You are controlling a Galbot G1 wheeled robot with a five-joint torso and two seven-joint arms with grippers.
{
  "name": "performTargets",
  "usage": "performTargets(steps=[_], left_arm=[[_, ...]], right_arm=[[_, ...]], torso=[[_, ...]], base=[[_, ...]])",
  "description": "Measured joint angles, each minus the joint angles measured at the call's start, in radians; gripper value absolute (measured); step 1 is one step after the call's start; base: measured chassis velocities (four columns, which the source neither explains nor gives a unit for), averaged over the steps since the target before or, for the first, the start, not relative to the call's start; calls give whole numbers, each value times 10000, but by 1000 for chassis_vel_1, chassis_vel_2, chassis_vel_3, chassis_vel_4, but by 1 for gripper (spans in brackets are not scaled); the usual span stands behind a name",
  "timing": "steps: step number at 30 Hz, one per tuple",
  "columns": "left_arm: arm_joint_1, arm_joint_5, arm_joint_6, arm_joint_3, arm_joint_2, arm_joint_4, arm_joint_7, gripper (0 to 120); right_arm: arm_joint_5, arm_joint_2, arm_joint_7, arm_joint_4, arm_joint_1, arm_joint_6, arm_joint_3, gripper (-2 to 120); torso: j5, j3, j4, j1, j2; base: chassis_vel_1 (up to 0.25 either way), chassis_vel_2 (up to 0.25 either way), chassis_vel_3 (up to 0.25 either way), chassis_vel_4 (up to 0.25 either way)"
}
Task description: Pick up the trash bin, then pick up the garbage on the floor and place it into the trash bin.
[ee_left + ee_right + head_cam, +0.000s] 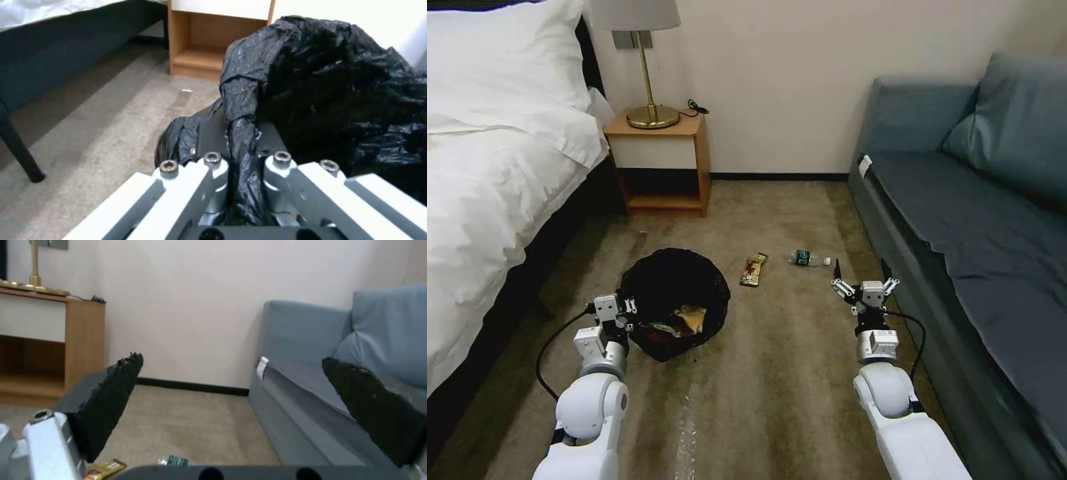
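Left gripper [242,146] is clamped tight on crinkly black plastic bag rim of small round trash bin [674,303], w/ bag bunched btwn its fingers [209,166]; crumpled wrappers lie inside. Right gripper [864,283] hangs over beige carpet [780,373] beside grey-blue sofa [960,220], pads [111,406] wide apart, holding nothing. Brown-gold snack bar wrapper [754,269] and small clear green-labelled bottle [810,259] lie on floor btwn bin and right gripper, bottle nearer gripper

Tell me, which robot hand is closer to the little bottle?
Right. The open right gripper hovers just beside the bottle; the left gripper is across the carpet, clamped on the trash bin's bag rim.
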Motion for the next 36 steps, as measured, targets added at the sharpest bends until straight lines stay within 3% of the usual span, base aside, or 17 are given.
performTargets(steps=[36], left_arm=[[172, -33, -37, -144, 14, -82, 30, 4]], right_arm=[[-199, 56, -116, -160, 125, 121, -75, 100]], torso=[[-1, 0, 0, 0, 0]], base=[[-26, 27, 29, -26]])
